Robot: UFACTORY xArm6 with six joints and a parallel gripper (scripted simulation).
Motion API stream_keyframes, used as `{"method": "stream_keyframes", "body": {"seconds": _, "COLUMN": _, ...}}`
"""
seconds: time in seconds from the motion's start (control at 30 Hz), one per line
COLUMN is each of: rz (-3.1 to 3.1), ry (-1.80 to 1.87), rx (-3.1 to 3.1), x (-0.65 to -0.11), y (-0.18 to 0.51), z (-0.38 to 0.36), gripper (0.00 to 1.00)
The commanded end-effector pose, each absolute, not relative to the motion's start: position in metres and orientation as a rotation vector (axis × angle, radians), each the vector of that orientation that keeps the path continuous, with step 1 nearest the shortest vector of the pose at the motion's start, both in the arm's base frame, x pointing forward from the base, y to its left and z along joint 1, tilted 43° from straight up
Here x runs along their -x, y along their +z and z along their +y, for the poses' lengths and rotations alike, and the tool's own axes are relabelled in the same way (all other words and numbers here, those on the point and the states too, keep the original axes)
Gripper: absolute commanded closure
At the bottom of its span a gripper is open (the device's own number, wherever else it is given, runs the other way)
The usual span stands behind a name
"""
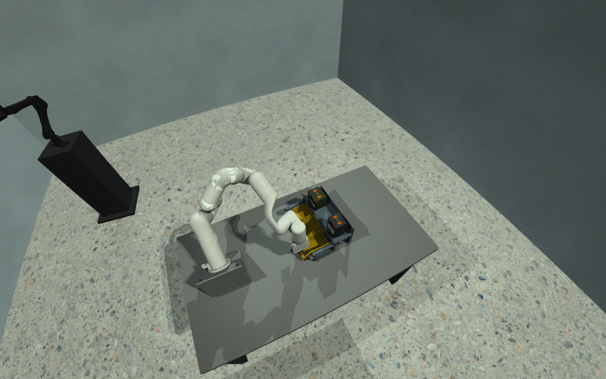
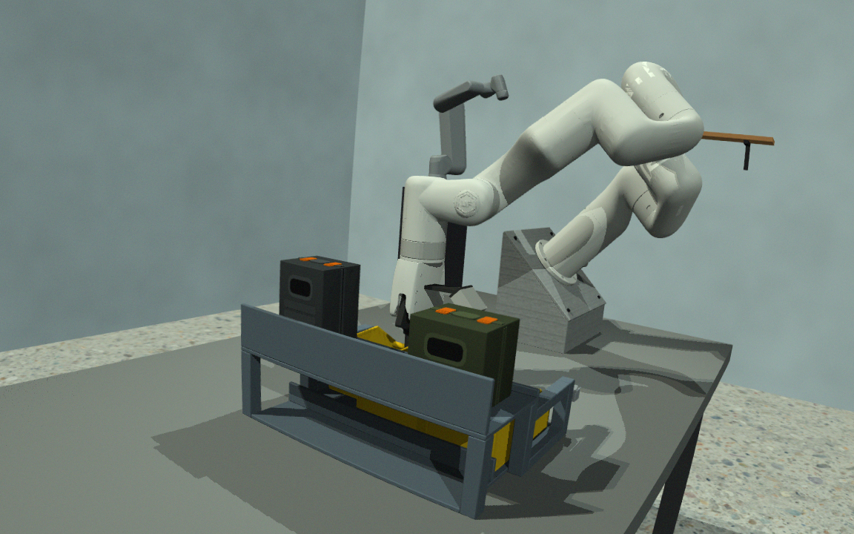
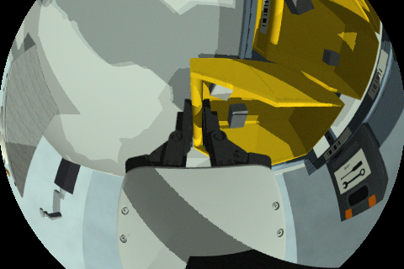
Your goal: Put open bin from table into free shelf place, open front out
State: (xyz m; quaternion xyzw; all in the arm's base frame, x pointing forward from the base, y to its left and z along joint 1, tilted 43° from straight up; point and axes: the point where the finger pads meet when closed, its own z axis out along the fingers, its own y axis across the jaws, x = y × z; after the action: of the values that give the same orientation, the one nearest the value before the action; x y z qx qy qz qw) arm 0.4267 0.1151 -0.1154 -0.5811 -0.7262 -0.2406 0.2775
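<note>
My gripper point(image 1: 296, 248) point(image 2: 402, 321) point(image 3: 197, 109) is shut on the near side wall of the yellow open bin point(image 1: 316, 235) point(image 2: 376, 334) point(image 3: 281, 123). Small grey parts point(image 3: 238, 114) lie inside the bin. The bin is at the front of the grey shelf point(image 1: 346, 231) point(image 2: 363, 368), partly in the row. Another yellow bin point(image 1: 304, 212) point(image 3: 315, 29) stands beside it with its own parts. I cannot tell whether the held bin rests on the shelf's floor. More yellow shows under the shelf's board in the exterior view.
A black box point(image 1: 316, 197) point(image 2: 317, 292) and a dark green box point(image 1: 336, 225) point(image 2: 466, 345) point(image 3: 356, 180) stand on the shelf's upper board. The arm's grey pedestal point(image 1: 220, 275) point(image 2: 543, 298) stands on the table point(image 1: 295, 311). A black pillar point(image 1: 88, 183) stands on the floor.
</note>
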Motion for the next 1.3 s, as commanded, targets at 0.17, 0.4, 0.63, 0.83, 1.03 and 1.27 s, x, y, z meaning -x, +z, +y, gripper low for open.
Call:
{"method": "stream_keyframes", "body": {"seconds": 0.17, "rz": -1.951, "ry": -0.649, "rx": 1.562, "x": -0.434, "y": -0.114, "z": 0.116, "gripper": 1.0}}
{"method": "stream_keyframes", "body": {"seconds": 0.4, "rz": -1.951, "ry": -0.649, "rx": 1.562, "x": -0.438, "y": -0.114, "z": 0.116, "gripper": 1.0}}
{"method": "stream_keyframes", "body": {"seconds": 0.63, "rz": -1.951, "ry": -0.649, "rx": 1.562, "x": -0.438, "y": -0.114, "z": 0.116, "gripper": 1.0}}
{"method": "stream_keyframes", "body": {"seconds": 0.83, "rz": -1.951, "ry": -0.649, "rx": 1.562, "x": -0.448, "y": -0.114, "z": 0.118, "gripper": 1.0}}
{"method": "stream_keyframes", "body": {"seconds": 1.03, "rz": -1.951, "ry": -0.649, "rx": 1.562, "x": -0.448, "y": -0.114, "z": 0.118, "gripper": 1.0}}
{"method": "stream_keyframes", "body": {"seconds": 1.27, "rz": -1.951, "ry": -0.649, "rx": 1.562, "x": -0.452, "y": -0.114, "z": 0.119, "gripper": 1.0}}
